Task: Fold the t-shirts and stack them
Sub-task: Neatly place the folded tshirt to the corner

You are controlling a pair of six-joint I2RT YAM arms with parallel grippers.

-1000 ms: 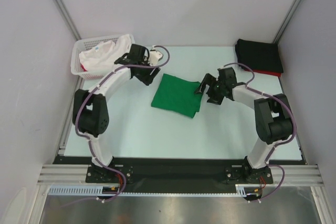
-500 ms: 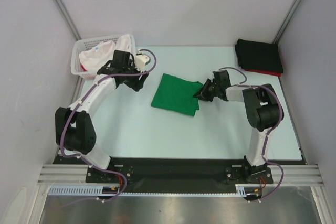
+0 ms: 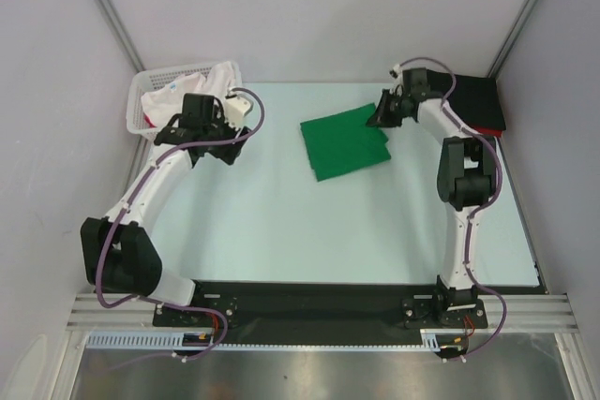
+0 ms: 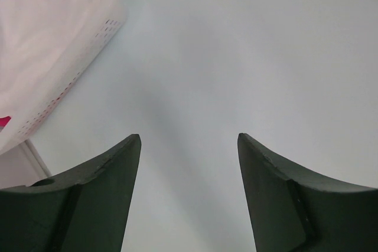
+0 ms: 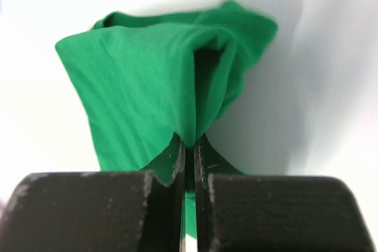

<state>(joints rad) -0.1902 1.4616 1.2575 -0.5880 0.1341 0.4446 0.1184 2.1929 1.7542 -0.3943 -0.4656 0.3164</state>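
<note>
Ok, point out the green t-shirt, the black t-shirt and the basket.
green t-shirt (image 3: 345, 142): top view, middle of the folded cloth.
black t-shirt (image 3: 483, 100): top view, its upper face.
basket (image 3: 173, 69): top view, far rim.

Plainly a robotics lab cell: pale bench (image 3: 281, 222) boxed by blank grey panels (image 3: 319, 7), aluminium framing (image 3: 103, 2), cabled arms (image 3: 155, 180) bolted to a black base plate (image 3: 319, 302).

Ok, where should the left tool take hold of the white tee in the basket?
Pinch the bunched fold of the white tee that spills over the basket rim at its far right corner, coming in from the right with the open left tool. It likely stands clear of the mesh there.
</note>
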